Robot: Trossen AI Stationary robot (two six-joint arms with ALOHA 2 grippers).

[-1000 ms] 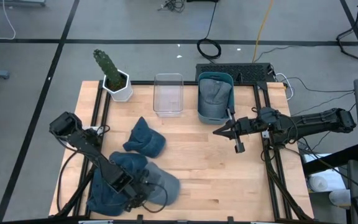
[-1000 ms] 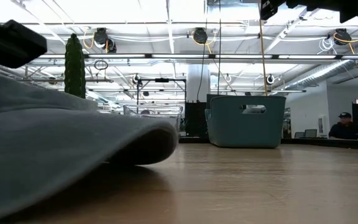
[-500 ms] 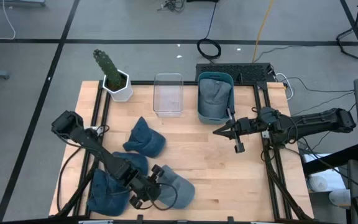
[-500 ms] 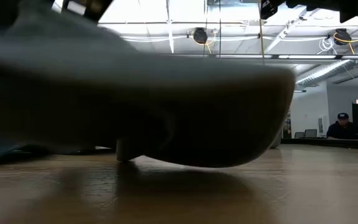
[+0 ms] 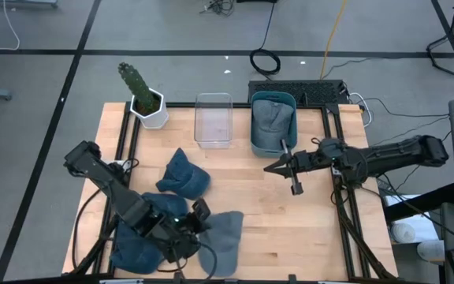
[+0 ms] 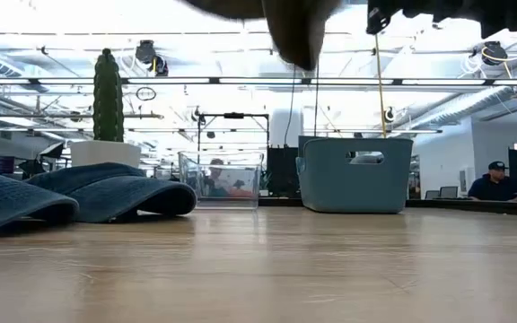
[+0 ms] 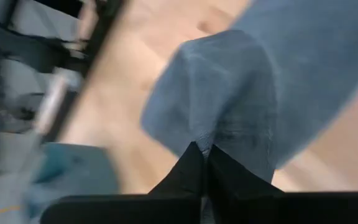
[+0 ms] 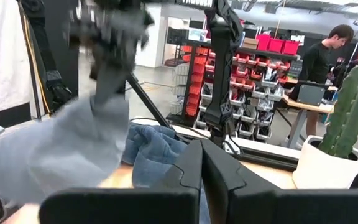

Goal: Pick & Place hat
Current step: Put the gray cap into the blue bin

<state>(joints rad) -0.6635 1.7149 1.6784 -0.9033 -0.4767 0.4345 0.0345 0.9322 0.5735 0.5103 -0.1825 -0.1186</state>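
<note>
We see the wooden counter [image 5: 274, 221] carrying, largest first, a teal bin [image 5: 272, 125] at 12 o'clock with a hat lying inside it, a clear plastic box [image 5: 213, 120] just to its 9 o'clock side, and a potted cactus [image 5: 144, 99] at the 11 o'clock corner. One denim hat [image 5: 183, 175] rests near the counter's centre-left; a heap of denim hats [image 5: 139, 241] lies at 7 o'clock.

Left pincer [image 5: 198, 237], at 7 o'clock: fingers [image 7: 191, 171] pressed together, clamped on the grey-blue hat [image 5: 221, 241]. The low view shows that hat [image 6: 290, 27] hanging clear of the counter.

Right pincer [image 5: 273, 166], at about 2 o'clock, just below the bin: fingers [image 8: 194, 168] together, nothing between them.

Room: concrete floor [image 5: 172, 71], ceiling lights, red parts bins [image 8: 272, 46], and a person [image 8: 322, 59] standing at a bench.
</note>
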